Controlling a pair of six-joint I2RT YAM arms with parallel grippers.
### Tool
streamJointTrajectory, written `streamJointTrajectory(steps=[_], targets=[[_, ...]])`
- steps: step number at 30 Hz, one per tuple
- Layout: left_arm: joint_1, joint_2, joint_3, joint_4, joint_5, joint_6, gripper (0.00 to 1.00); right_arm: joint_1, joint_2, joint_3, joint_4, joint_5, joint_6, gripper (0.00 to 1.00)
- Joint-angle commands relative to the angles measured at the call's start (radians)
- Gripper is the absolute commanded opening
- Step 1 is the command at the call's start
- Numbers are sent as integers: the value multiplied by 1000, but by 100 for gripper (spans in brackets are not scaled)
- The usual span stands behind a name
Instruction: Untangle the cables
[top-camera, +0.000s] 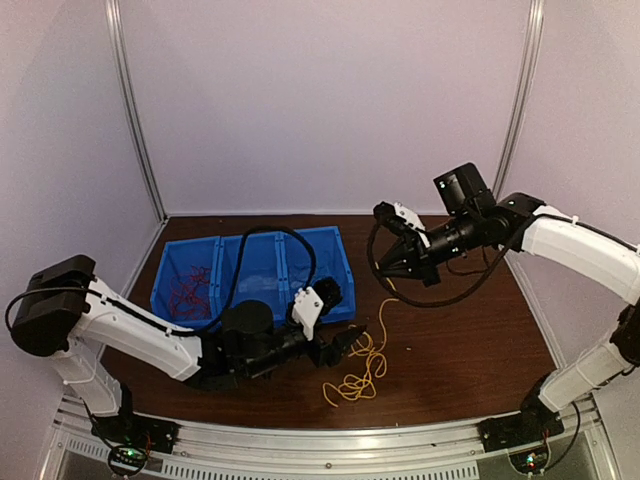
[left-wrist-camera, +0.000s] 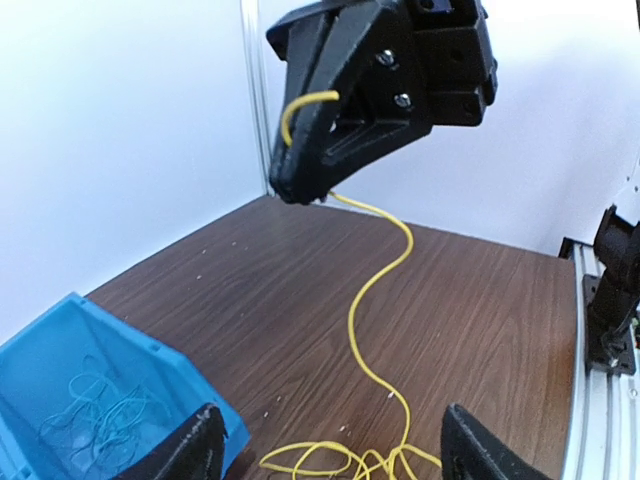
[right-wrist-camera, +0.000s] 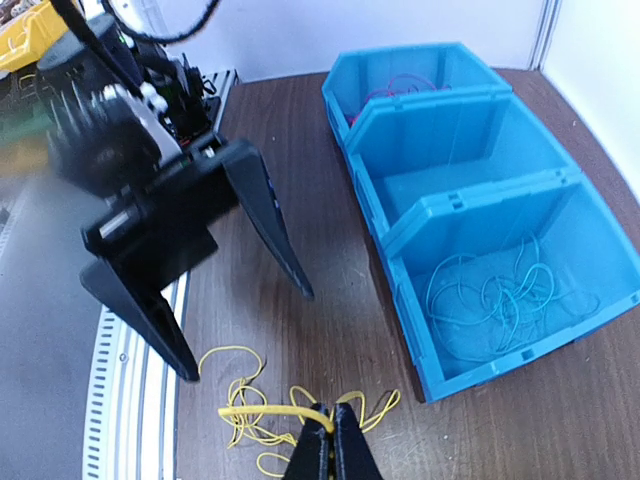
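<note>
Centrally, the yellow cable (top-camera: 355, 380) lies in a loose heap on the table (top-camera: 460, 350) just beside the near right corner of the blue bin (top-camera: 335, 270). One strand (left-wrist-camera: 375, 285) climbs from the heap, away from the bin, to the right gripper (top-camera: 385, 275), which hangs high to the bin's right with its jaws clenched on that strand. The left gripper (top-camera: 345, 345) hovers well above the table by the bin's near side, at the heap's edge, fingers spread wide and grasping nothing. Within the bin, light blue cables (right-wrist-camera: 490, 295) fill the compartment nearest the heap and red cables (top-camera: 190, 285) the farthest. The step in hand appears to be drawing the yellow cable out straight. It would go best as a slow, steady pull away from the bin while the left gripper pins the heap's far loops, so that coils open rather than cinch.
</note>
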Motion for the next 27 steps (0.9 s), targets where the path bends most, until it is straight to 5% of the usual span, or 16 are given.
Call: streamJointTrajectory(steps=[1, 9, 13, 18, 27], targets=[[-3, 128, 107, 224, 135, 90, 71, 4, -38, 41, -25, -43, 38, 0], [-2, 306, 265, 275, 167, 74, 48, 3, -53, 136, -63, -91, 65, 0], [-1, 376, 296, 294, 197, 75, 25, -9, -71, 208, -78, -84, 68, 0], [0, 421, 289, 298, 228, 54, 9, -57, -64, 373, -119, -128, 72, 0], [13, 501, 290, 224, 216, 44, 0, -225, -36, 686, -31, -282, 207, 0]])
